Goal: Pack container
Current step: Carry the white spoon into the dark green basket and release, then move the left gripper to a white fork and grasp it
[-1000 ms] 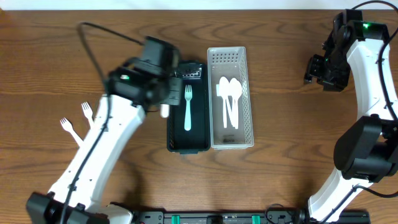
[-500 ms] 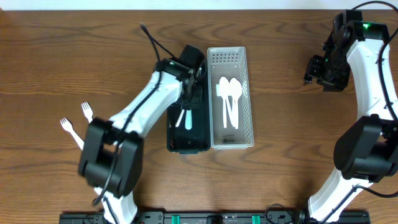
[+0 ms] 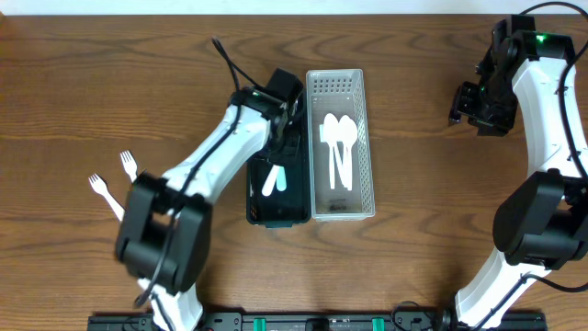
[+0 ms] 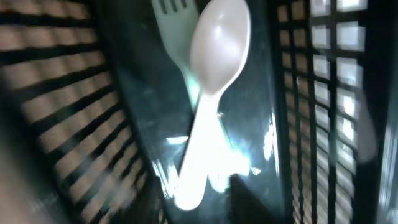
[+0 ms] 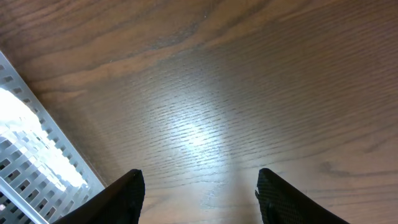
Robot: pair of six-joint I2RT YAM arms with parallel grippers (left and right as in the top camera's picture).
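Observation:
A black basket (image 3: 254, 210) and a white basket (image 3: 366, 175) stand side by side mid-table. The black one holds a pale green fork (image 3: 283, 176) with a white spoon (image 3: 269, 180) lying across it. In the left wrist view the spoon (image 4: 211, 81) lies over the fork (image 4: 169, 15). My left gripper (image 3: 283, 140) hangs low in the black basket, its fingers (image 4: 217, 200) parted around the spoon's handle end. The white basket holds several white spoons (image 3: 338, 147). My right gripper (image 3: 473, 106) is open and empty above bare wood (image 5: 199, 186).
Two white forks (image 3: 129, 165) (image 3: 103, 191) lie on the table at the left. A corner of the white basket (image 5: 37, 155) shows in the right wrist view.
My left arm swung in over the black basket and lowered the spoon into it; the spoon has since settled across the fork. The right arm has not moved.

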